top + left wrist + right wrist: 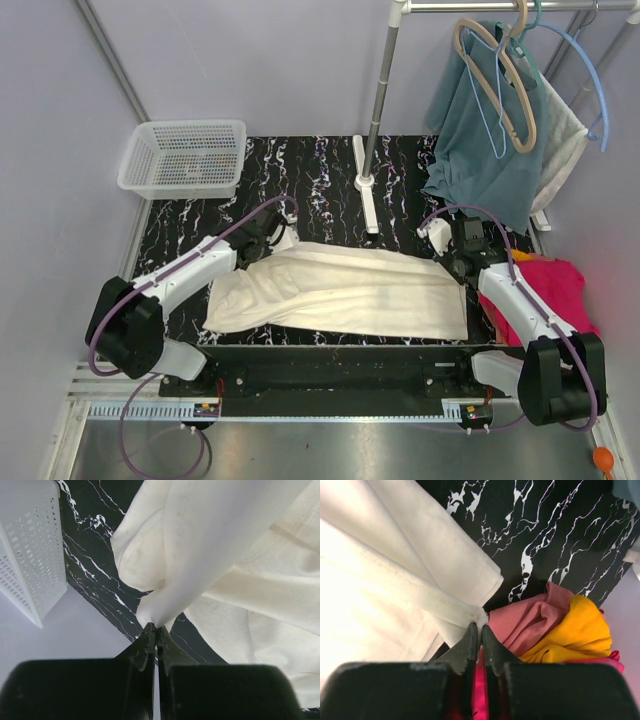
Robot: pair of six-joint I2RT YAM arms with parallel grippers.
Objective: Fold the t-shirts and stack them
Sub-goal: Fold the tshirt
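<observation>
A large, plain cream cotton t-shirt (350, 290) lay spread across the near part of the black marble-patterned table (320, 170), in a long shape from left to right. The left gripper (272, 232) was at the far left end of this t-shirt. In the left wrist view its jaws were closed together on a bunched fold of the cream cloth, which rose from the fingertips (150, 635) and hung above the table.

The right gripper (462, 262) was at the far right corner of the same t-shirt. In the right wrist view its jaws stood very narrow, with only a thin gap, and the corner of the cream cloth was just at the tips. I could not tell whether the corner was really pinched.

Just right of that corner, a soft bright magenta-pink t-shirt (555, 285) lay at the right edge of the table. An orange t-shirt (575, 630) was bunched against it.

A white mesh plastic basket (185, 155) stood at the far left corner. A teal-blue garment (480, 150) hung at the far right.
</observation>
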